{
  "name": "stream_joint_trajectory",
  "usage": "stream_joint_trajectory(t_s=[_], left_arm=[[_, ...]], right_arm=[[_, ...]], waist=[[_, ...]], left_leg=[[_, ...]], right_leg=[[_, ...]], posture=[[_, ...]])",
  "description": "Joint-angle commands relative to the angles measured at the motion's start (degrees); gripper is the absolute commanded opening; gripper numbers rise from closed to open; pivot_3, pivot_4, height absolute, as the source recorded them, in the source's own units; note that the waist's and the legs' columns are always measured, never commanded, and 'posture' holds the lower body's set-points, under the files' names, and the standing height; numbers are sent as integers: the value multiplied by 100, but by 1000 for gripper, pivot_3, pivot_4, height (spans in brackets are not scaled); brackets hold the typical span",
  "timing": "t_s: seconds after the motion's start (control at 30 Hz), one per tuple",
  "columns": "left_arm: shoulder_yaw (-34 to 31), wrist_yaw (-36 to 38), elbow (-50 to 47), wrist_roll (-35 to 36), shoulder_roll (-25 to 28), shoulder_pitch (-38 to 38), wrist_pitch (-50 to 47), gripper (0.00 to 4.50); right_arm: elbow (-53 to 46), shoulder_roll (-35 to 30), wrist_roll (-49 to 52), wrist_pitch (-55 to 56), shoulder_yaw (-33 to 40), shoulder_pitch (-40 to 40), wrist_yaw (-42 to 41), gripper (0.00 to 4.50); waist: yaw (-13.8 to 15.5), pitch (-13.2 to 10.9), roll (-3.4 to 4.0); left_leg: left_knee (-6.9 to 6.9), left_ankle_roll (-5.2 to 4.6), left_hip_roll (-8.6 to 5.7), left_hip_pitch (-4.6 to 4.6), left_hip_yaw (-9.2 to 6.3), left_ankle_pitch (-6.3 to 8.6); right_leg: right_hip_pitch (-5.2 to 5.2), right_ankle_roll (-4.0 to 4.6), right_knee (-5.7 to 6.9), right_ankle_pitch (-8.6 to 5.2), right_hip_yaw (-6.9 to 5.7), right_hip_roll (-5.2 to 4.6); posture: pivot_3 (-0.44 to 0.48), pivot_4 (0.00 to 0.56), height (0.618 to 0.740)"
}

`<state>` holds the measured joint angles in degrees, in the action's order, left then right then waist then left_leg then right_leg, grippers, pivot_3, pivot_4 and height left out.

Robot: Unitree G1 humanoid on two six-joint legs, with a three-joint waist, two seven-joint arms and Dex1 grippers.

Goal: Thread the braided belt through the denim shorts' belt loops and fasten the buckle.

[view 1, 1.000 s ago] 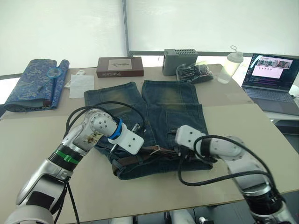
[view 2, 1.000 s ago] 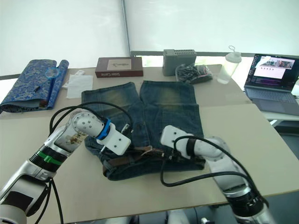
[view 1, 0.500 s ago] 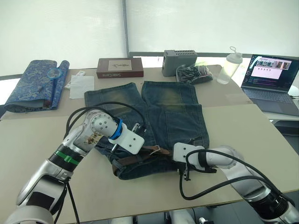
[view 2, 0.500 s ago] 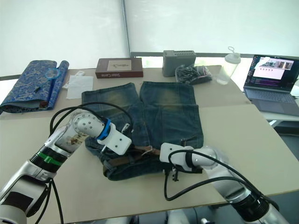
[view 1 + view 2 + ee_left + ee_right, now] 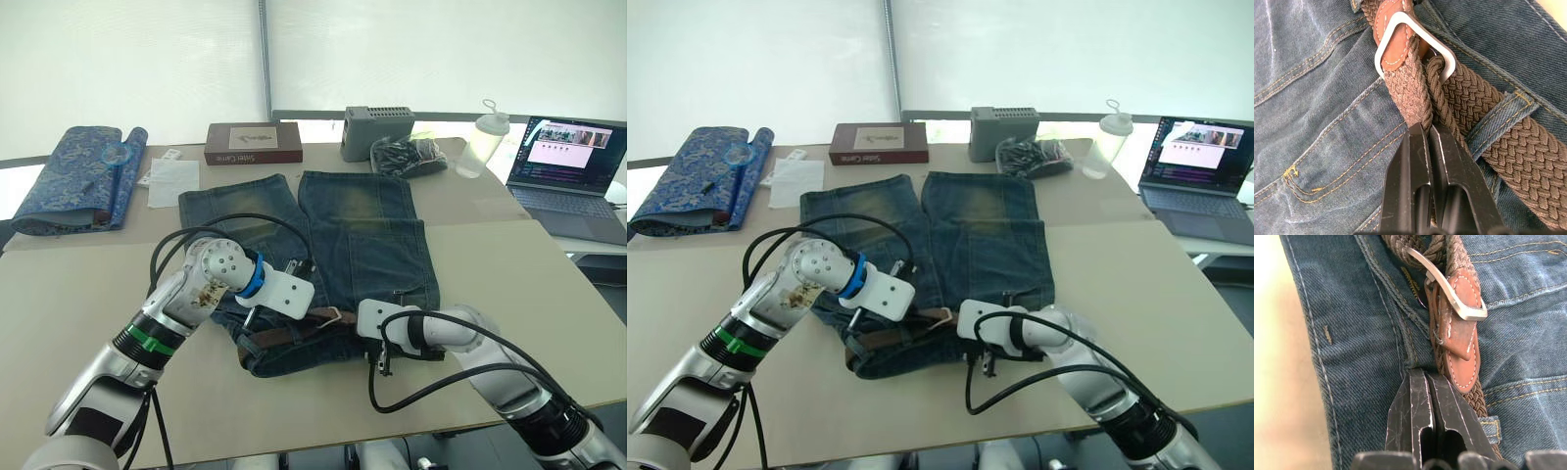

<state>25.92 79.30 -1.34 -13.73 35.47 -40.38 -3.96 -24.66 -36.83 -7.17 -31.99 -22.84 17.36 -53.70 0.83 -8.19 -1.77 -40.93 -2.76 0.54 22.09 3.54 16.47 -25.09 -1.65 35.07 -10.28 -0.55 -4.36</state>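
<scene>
The denim shorts point(image 5: 362, 225) lie flat mid-table with the waistband toward me. The braided belt point(image 5: 1484, 107) runs along the waistband under a belt loop point(image 5: 1498, 115). Its silver buckle point(image 5: 1392, 22) sits on a brown leather tab point(image 5: 1462, 357) near the fly. My left gripper point(image 5: 1423, 129) is shut, its tips pinching the braided strap just short of the buckle. My right gripper point(image 5: 1423, 373) is shut too, its tips against the denim beside the leather tab, with nothing seen between them. From the head camera, both grippers flank the buckle point(image 5: 333, 314) at the waistband.
At the table's far side are a blue patterned fabric roll point(image 5: 73, 176), white paper point(image 5: 173, 181), a brown box point(image 5: 253, 142), a grey box point(image 5: 377, 130), a black bag point(image 5: 407, 154) and a bottle point(image 5: 487, 137). A laptop point(image 5: 573, 162) stands far right.
My right gripper has gone from open to shut. It moved down at the right side of the waistband and now sits beside the leather tab. The left gripper edged slightly right.
</scene>
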Motion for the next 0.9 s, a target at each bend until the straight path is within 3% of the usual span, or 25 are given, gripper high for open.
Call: stream_joint_trajectory(t_s=[0.03, 0.2, 0.47, 0.9], left_arm=[[138, -72, -228, 153, -149, 129, 78, 0], [148, -154, -165, 114, -149, 138, 146, 0], [172, -232, -108, 114, -198, 94, 185, 0], [179, -253, -112, 108, -191, 83, 211, 0]], right_arm=[[-1001, -5, 1028, -461, 699, -126, -368, 866], [-1180, -172, 814, -115, 1004, -218, 100, 2562], [-823, -439, 332, 459, 612, -123, 312, 2562], [-455, -636, 32, 1031, 650, -182, 351, 2562]], waist=[[9, -1, 2], [26, -2, 2], [19, -2, 2], [20, -2, 2]], left_leg=[[0, 0, 0, 2, -2, 0], [-1, -4, -7, 7, -7, 3], [1, -4, -9, 8, -8, 3], [0, -5, -13, 11, -8, 3]], right_leg=[[-2, 3, 1, 2, 0, -1], [0, 2, -5, 1, 0, -5], [-3, -7, -4, -5, 2, -3], [-3, -7, -6, -6, 4, -6]], posture=[[0, 150, 740], [0, 150, 740], [0, 150, 740], [0, 150, 740]])
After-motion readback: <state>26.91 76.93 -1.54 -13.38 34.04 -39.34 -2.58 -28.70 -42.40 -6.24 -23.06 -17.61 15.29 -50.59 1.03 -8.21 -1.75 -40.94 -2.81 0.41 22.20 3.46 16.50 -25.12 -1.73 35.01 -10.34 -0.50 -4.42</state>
